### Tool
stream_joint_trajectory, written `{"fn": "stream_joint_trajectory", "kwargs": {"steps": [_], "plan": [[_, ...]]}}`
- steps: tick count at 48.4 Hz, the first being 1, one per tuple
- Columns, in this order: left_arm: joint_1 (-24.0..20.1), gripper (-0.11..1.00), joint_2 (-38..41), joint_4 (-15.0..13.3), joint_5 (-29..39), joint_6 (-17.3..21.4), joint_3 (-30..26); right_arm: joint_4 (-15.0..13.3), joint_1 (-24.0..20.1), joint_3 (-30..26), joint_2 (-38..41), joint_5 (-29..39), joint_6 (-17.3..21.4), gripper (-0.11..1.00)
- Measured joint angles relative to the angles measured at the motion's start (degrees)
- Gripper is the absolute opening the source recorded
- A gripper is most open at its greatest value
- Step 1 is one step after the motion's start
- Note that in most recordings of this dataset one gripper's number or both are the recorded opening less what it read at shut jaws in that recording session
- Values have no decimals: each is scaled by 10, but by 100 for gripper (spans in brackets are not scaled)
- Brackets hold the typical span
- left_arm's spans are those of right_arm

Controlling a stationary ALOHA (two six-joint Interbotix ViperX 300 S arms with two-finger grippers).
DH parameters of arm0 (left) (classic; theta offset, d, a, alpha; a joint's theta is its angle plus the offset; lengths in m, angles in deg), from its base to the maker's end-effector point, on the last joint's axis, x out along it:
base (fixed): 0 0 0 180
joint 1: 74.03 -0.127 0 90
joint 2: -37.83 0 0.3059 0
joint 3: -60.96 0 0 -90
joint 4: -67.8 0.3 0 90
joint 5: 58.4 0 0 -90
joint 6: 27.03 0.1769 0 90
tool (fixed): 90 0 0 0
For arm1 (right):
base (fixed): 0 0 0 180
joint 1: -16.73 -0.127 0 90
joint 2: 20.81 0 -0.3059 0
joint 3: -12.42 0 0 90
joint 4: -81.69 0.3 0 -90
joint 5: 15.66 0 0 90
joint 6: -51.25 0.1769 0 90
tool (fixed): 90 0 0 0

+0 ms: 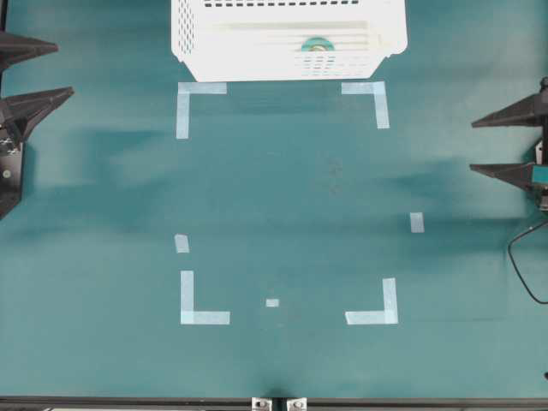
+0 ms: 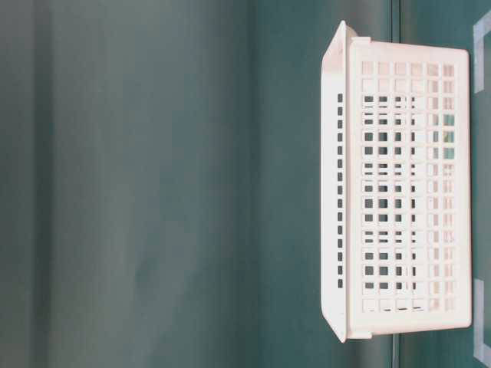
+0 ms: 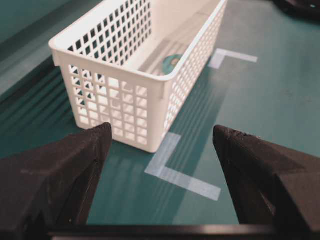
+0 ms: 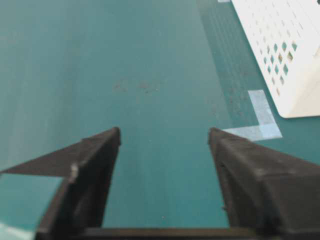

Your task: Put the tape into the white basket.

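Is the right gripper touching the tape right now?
Apart. Overhead view shows the right gripper at the table's right edge, empty, while the tape lies inside the white basket.

The white basket [image 3: 120, 107] was seen as smooth, slightly glossy perforated plastic; the table [image 1: 282, 197] was covered in matt green, and the gripper fingers [image 3: 65, 170] were finished in matt, textured black.

No legible txt, labels or nos. anywhere.

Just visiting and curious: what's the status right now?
Both end effectors, left and right, open, empty, at table edges. Tape inside white basket. Nothing in the way.
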Motion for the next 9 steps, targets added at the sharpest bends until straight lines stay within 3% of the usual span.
{"fn": "stream_joint_trajectory", "kwargs": {"steps": [5,9], "plan": [[0,86,0,-1,0,0,0,-1,0,0,0,-15,-1,55],[0,86,0,0,0,0,0,-2,0,1,-1,-29,0,55]]}}
